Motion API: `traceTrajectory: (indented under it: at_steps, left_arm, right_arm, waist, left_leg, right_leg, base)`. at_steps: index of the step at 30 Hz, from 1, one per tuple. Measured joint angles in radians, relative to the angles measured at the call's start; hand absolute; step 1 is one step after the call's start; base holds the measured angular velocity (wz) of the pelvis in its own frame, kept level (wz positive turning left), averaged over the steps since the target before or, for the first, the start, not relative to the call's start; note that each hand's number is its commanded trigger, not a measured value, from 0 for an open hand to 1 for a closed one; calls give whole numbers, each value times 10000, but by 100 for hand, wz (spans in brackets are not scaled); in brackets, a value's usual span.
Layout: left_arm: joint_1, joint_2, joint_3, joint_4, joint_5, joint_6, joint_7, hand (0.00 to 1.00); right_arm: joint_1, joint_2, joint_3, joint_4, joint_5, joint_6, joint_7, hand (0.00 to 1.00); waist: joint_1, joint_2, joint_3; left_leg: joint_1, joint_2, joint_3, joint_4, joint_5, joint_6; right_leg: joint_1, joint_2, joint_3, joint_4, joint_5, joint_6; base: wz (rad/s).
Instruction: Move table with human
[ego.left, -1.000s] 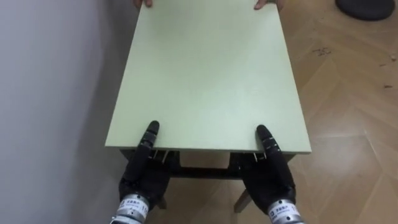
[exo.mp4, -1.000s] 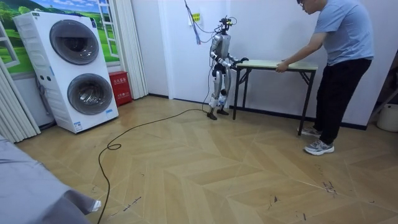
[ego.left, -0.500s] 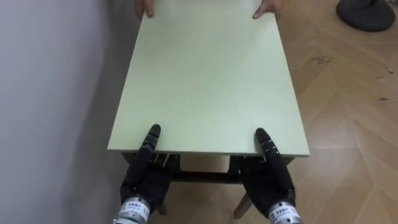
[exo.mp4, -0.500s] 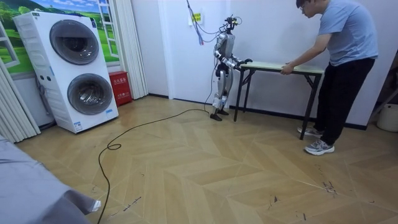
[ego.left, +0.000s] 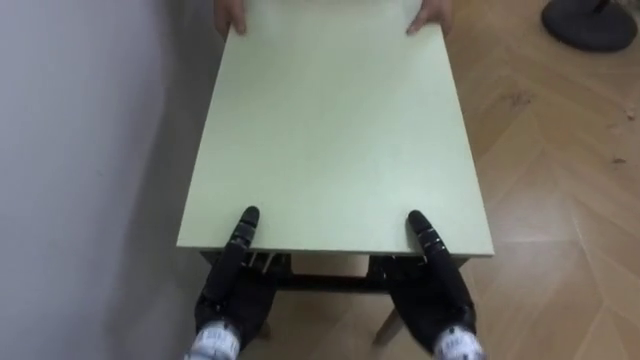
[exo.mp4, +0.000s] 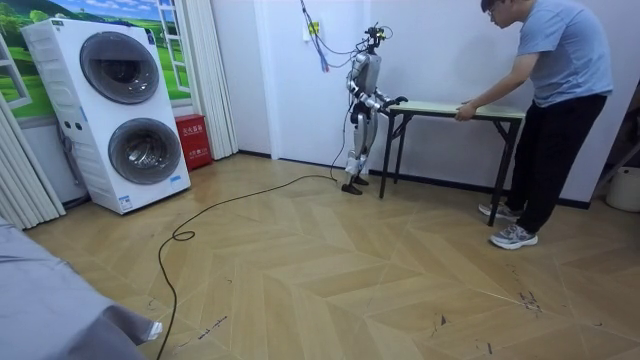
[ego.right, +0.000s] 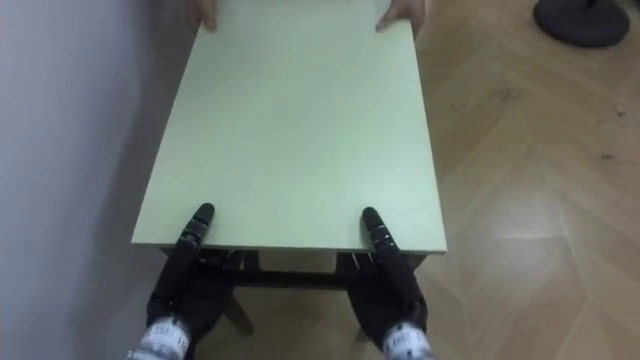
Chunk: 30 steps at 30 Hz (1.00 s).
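In the left eye view the table (ego.left: 330, 130) stretches away from me, its near short edge in my hands and its far short edge in the person's hands (ego.left: 428, 16). My left hand (ego.left: 235, 290) has its thumb laid flat on the top near the left corner. The rest goes under the board, so I take it as a pinch on the edge. My right hand (ego.left: 432, 292) does the same near the right corner. The top looks smooth and stiff, so I judge it will not flex, but a thumb could slide on it. The lift should come from below. The wall (ego.left: 80, 150) runs just beside the table's left long edge.

In the room view I stand at the end toward the room view's left, and the person (exo.mp4: 555, 100) bends over the other end, with the table level between us. Dark slim legs hang under it. I judge it moderately heavy and shared between the two of us, and long enough to swing if either end turns. I cannot tell whether its legs are off the floor (exo.mp4: 330, 270).

In the right eye view both grips sit wide apart near the corners, which I judge the right place to resist twisting.
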Motion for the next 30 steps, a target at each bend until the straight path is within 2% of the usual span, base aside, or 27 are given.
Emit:
traceTrajectory:
  at_steps: [1, 2, 4, 8, 10, 12, 15, 16, 20, 21, 22, 23, 24, 27, 30]
  left_arm:
    - [77, 61, -49, 4, 13, 4, 1, 100]
    - [131, 126, 21, 91, 12, 38, -5, 100]
    - [162, 46, 106, 262, 12, 74, -24, 100]
    - [80, 71, 85, 495, 47, 72, -96, 100]
    - [25, 45, 87, 633, 48, 54, -177, 93]
    - [-45, 40, 70, 737, 61, 49, -202, 93]
    - [-72, 39, 89, 799, 63, 43, -213, 80]
    - [-74, 33, 86, 801, 63, 43, -214, 72]
    - [-129, 28, 74, 964, 245, 42, -301, 53]
    - [-178, 55, 48, 1039, 550, 33, -317, 37]
    - [-217, 113, 39, 1145, 1129, 31, -401, 12]
    - [-264, 155, 35, 1271, 1725, 18, -586, 0]
    - [-286, 175, 28, 1300, 1958, 12, -695, 0]
    - [-348, 227, 30, 1309, 2655, -9, -1104, 0]
    - [-370, 206, -42, 1349, 3126, -1, -1291, 0]
  right_arm:
    - [86, -10, -17, 30, -31, 55, -4, 100]
    - [84, -44, 8, 60, -92, 82, -6, 100]
    - [52, -91, 73, 123, -125, 81, -56, 100]
    - [51, -48, 142, 279, -32, 88, -78, 100]
    - [28, -26, 136, 333, -46, 67, -78, 100]
    - [13, -13, 129, 385, -50, 53, -78, 100]
    - [12, 50, 142, 429, -51, 37, -78, 100]
    - [12, 46, 147, 432, -52, 37, -78, 100]
    - [4, 54, 154, 477, -79, 34, -77, 100]
    - [4, 61, 160, 491, -79, 30, -75, 64]
    - [-16, 65, 163, 532, -79, 30, -75, 26]
    - [-59, 77, 164, 595, -78, 23, -75, 7]
    - [-89, 82, 164, 629, -78, 22, -75, 0]
    - [-177, 53, 164, 691, -169, 32, -76, 0]
    - [-267, -43, 188, 691, -594, 40, 110, 0]
  waist:
    - [305, -52, -20]
    - [489, 14, -5]
    - [433, 167, -2]
    - [392, 152, 5]
    - [401, 164, 5]
    - [403, 164, 5]
    - [426, 165, 5]
    - [425, 165, 5]
    - [419, 171, 2]
    - [411, 176, 2]
    - [411, 187, 2]
    - [415, 202, -1]
    - [422, 206, -3]
    - [435, 210, -6]
    - [423, 238, -28]
  left_leg:
    - [50, -13, 48, 49, -8, 13]
    - [132, -46, -10, 52, -21, 21]
    - [173, -75, -7, 46, -23, 22]
    - [219, -43, 74, 33, -23, 22]
    - [238, -50, 72, 32, -23, 22]
    - [264, -44, 73, 30, -23, 23]
    - [279, -39, 88, 29, -23, 23]
    - [281, -39, 91, 29, -23, 23]
    - [289, -40, 87, 30, -23, 23]
    - [303, -40, 89, 30, -23, 23]
    - [338, -40, 92, 30, -23, 23]
    - [368, -42, 101, 31, -23, 23]
    - [374, -44, 106, 31, -23, 23]
    - [374, -44, 156, 29, -41, 51]
    - [380, -5, 157, 5, -184, 242]
  right_leg:
    - [-44, 70, -85, -25, -15, 22]
    - [38, 65, -273, -25, 37, -44]
    - [138, 26, -499, -44, 56, -74]
    - [214, 54, -516, -37, 53, -71]
    - [231, 50, -620, -39, 53, -71]
    - [275, 46, -736, -36, 53, -71]
    - [286, 50, -735, -35, 52, -71]
    - [288, 49, -742, -35, 52, -71]
    - [314, 24, -890, -28, 47, -72]
    - [329, 20, -926, -28, 47, -72]
    - [360, 14, -982, -28, 46, -71]
    - [385, 8, -986, -29, 45, -70]
    - [391, 6, -990, -29, 45, -69]
    - [381, 6, -1009, -29, 41, -66]
    - [370, 60, -1085, -23, -3, -111]
  base:
    - [-76]
    - [-74]
    - [-7]
    - [13]
    - [-3]
    - [5]
    - [0]
    - [0]
    - [2]
    - [5]
    - [0]
    - [0]
    - [-3]
    - [-2]
    - [0]
